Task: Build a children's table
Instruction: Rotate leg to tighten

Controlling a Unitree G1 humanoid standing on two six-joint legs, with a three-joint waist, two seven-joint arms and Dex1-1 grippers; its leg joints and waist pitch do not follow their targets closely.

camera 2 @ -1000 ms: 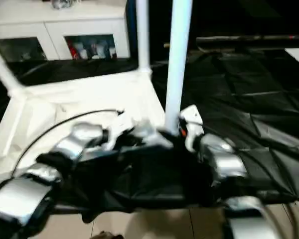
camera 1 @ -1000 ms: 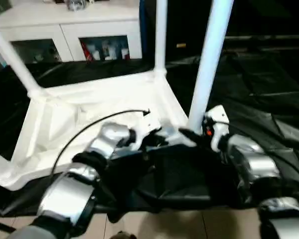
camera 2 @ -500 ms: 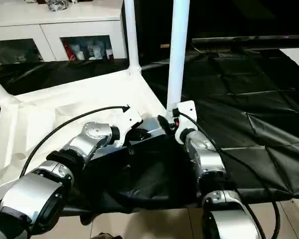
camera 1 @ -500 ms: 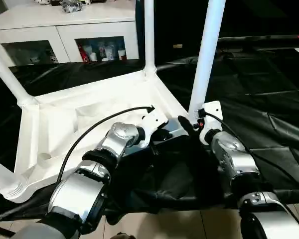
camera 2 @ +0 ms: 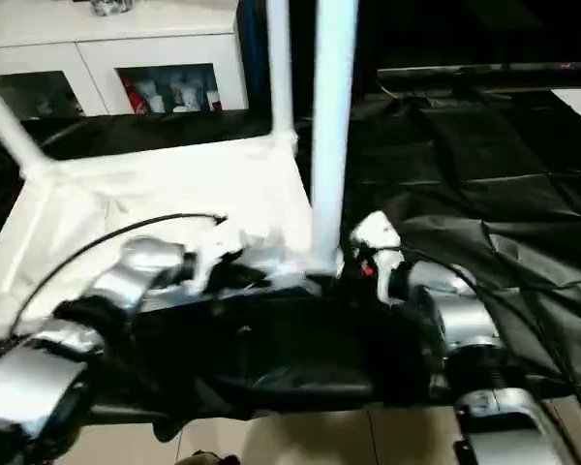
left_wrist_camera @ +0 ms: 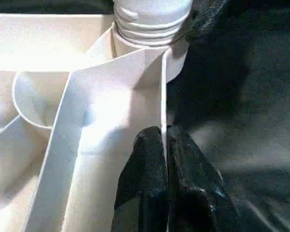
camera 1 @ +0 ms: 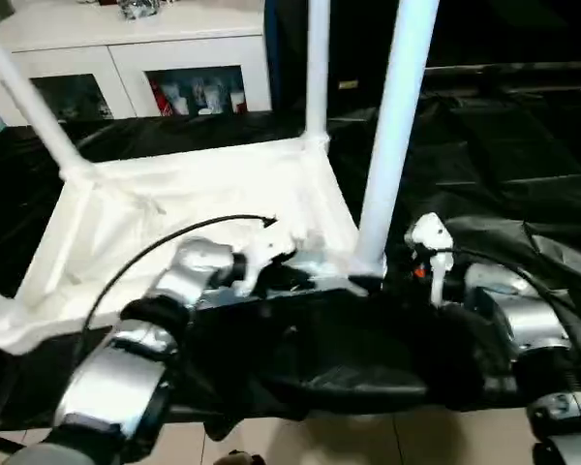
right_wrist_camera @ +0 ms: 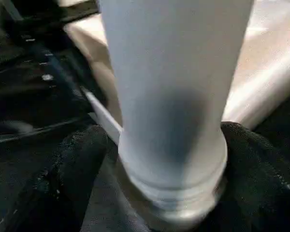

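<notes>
The robot has silver metallic forearms with black joint bands, white wrist housings, a thin black cable along the left arm [camera 1: 165, 291], and black rubbery fingers [left_wrist_camera: 150, 193].

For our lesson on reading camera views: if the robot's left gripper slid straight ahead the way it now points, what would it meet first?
The left gripper, shut on the tabletop rim, points along that rim. It would probably first meet the corner socket holding the near leg, though depth is hard to judge.
</notes>
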